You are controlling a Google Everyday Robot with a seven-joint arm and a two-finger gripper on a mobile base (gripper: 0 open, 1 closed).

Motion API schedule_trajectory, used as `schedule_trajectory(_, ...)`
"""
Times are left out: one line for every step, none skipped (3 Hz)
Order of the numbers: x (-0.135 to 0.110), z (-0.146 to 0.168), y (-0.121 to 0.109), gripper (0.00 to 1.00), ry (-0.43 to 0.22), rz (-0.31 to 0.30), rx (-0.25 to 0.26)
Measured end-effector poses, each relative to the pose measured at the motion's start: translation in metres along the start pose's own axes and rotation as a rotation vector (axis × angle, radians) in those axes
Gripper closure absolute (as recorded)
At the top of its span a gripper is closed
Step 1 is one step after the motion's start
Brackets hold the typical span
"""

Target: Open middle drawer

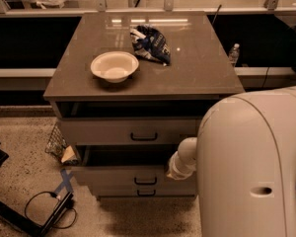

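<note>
White arm shell (256,167) bulking over the lower right and hiding the cabinet's right end, with a pale stub (181,159) poking out of it toward the dark gap above the middle drawer. Gripper in sight as that pale stub, low at the cabinet's right; spread or closed, cannot tell. Grey-brown desk (197,68) next, with three drawers stacked beneath. Top drawer (103,131) highest, a dark slot showing over its front. Middle drawer (108,176) directly below it, second of the three, its front standing forward under a deep dark opening, so seemingly part-way out. Lowest drawer (118,191) tucked just under that front. On the desk, a cream bowl (114,66) left of centre and a crumpled dark bag (150,44) behind and to the right of it, apart. Clear bottle (234,54) beyond the desk's right edge. Small black bar handle (145,180) at the centre of the middle front, bare and ungripped. Judged step: pull under way or close to its end, though perhaps short of full travel. Next move, on that reading: either a straight, level draw outward along the runners, with no lift and no twist, or, if open enough, a clean retreat without nudging the front back in.
</note>
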State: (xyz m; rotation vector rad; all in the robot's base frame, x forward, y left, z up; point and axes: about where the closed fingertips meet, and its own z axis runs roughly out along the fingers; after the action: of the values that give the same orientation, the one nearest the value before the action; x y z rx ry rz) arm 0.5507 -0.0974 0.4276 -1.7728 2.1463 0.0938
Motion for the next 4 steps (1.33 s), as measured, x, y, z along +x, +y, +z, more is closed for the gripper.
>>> schedule_trajectory(0.0,0.0,0.0,1.0,0.0,0.0,0.0)
schedule_trajectory(0.0,0.0,0.0,1.0,0.0,0.0,0.0)
schedule_trajectory(0.001,-0.001,0.003,1.0,-0.002,0.005,-0.002)
schedule_trajectory(0.005,-0.005,0.018,1.0,-0.01,0.032,-0.011)
